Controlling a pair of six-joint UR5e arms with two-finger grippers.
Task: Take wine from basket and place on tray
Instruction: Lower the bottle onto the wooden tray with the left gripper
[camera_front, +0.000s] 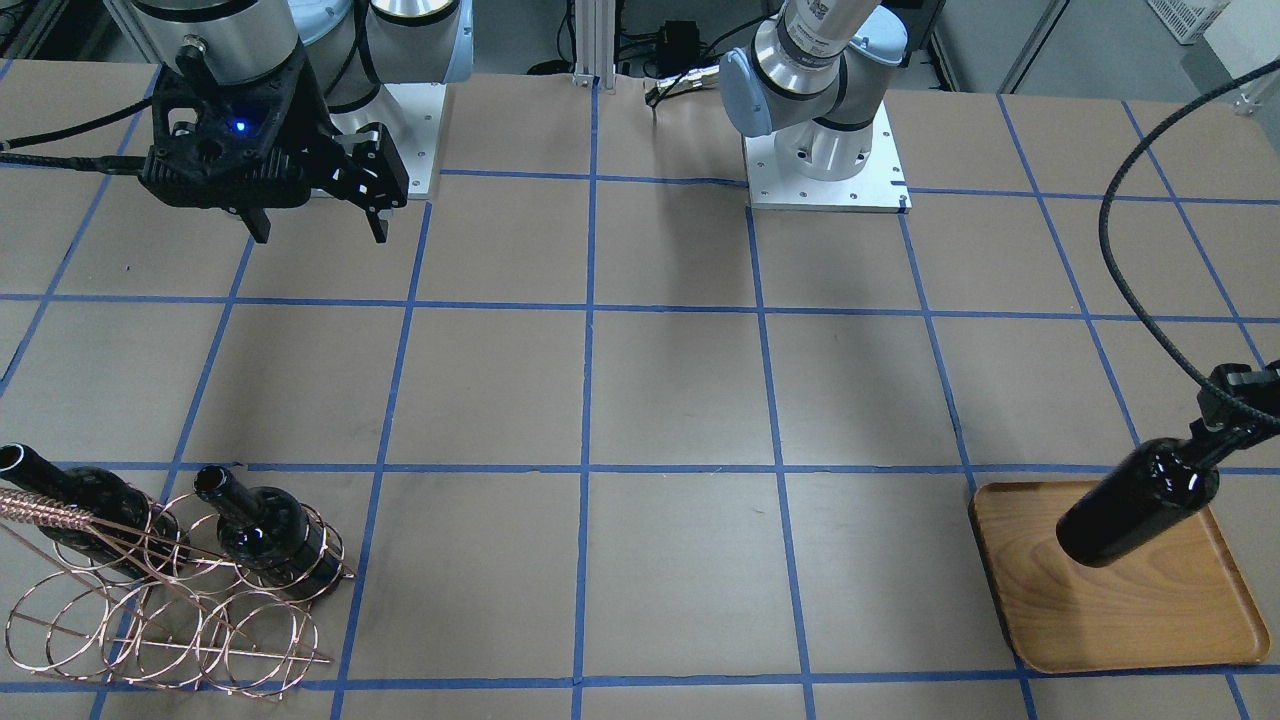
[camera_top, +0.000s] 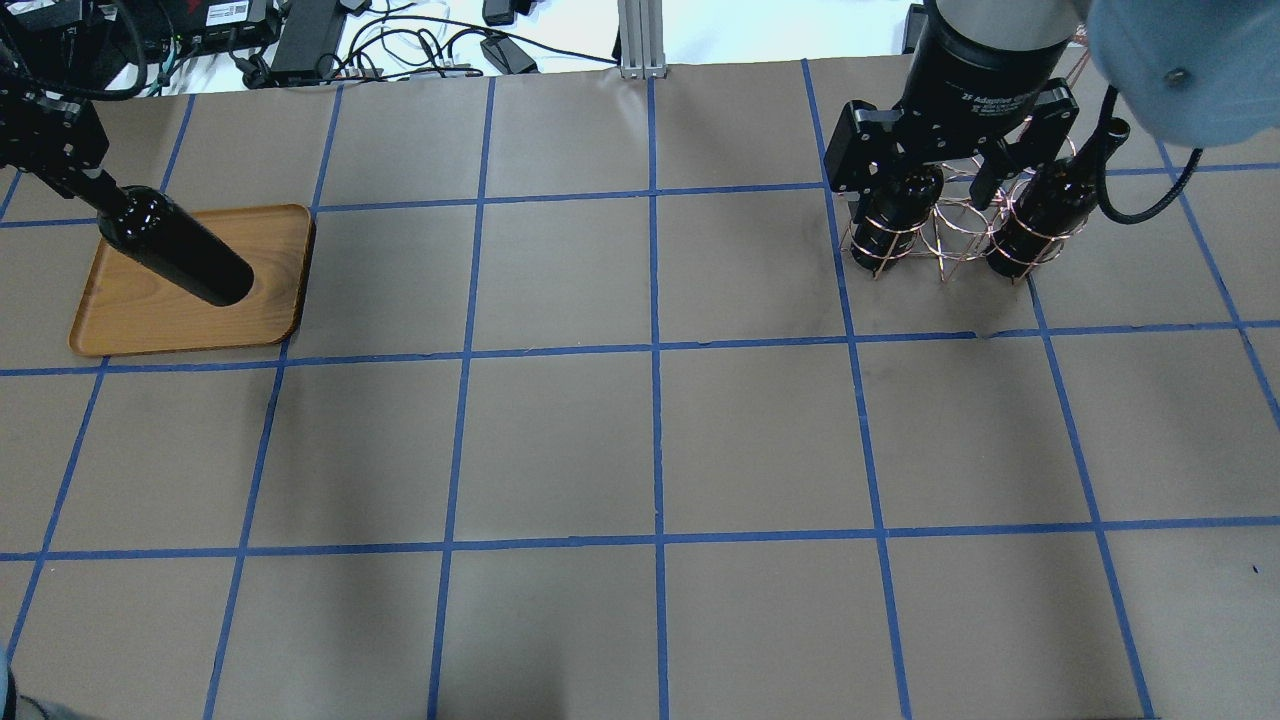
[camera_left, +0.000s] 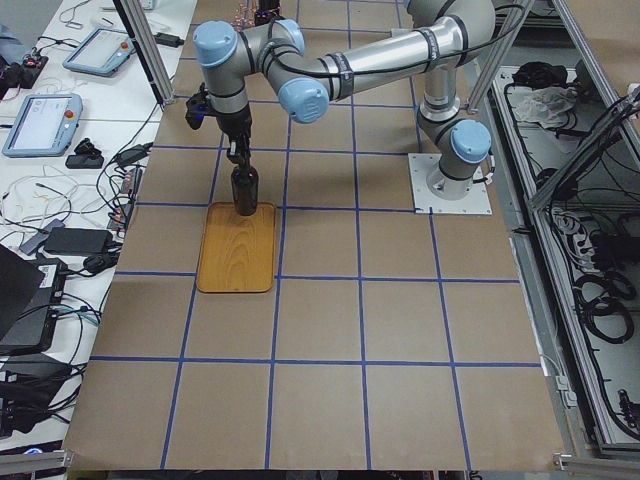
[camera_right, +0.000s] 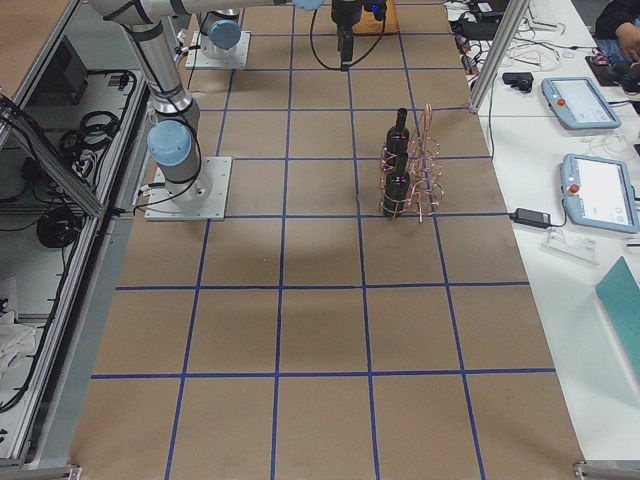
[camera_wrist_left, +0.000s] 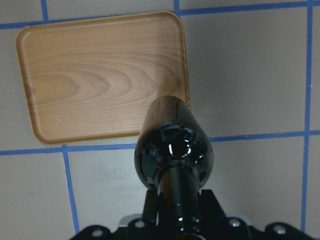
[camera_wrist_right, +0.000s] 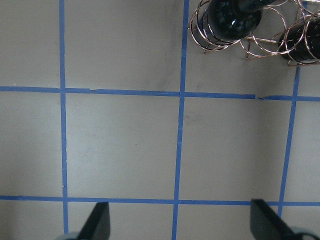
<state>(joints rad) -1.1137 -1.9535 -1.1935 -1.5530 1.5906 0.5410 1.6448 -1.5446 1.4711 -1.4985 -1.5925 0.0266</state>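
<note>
Closest to my left wrist camera is the neck of the wine (camera_wrist_left: 172, 160), rising from the bottom centre of that frame. The left gripper (camera_top: 92, 185) has its jaws clamped on that neck. The glass is glossy black with no label, narrow at the neck and rounded at the shoulders, and wood grain is mirrored on its side.

In the left side view its long axis runs close to vertical, neck up and base down. The base sits over the far end of the tray (camera_wrist_left: 100, 75). I cannot tell whether the base touches the wood. The tray is light-brown, a rounded square with a darker low rim, and it lies flat on the desk (camera_front: 680, 400) at the lower right of the front-facing view. The desk is brown with a blue tape grid.

The right gripper (camera_front: 320, 232) hangs in the upper left of that same view, well above the desk. Its jaws are apart and hold nothing.

In the lower left corner stands the basket (camera_front: 170, 620), a copper wire rack of round loops with a twisted handle. Two more dark bottles (camera_front: 100, 490) (camera_front: 265, 535) sit in its loops. In the right side view they stand neck up.
</note>
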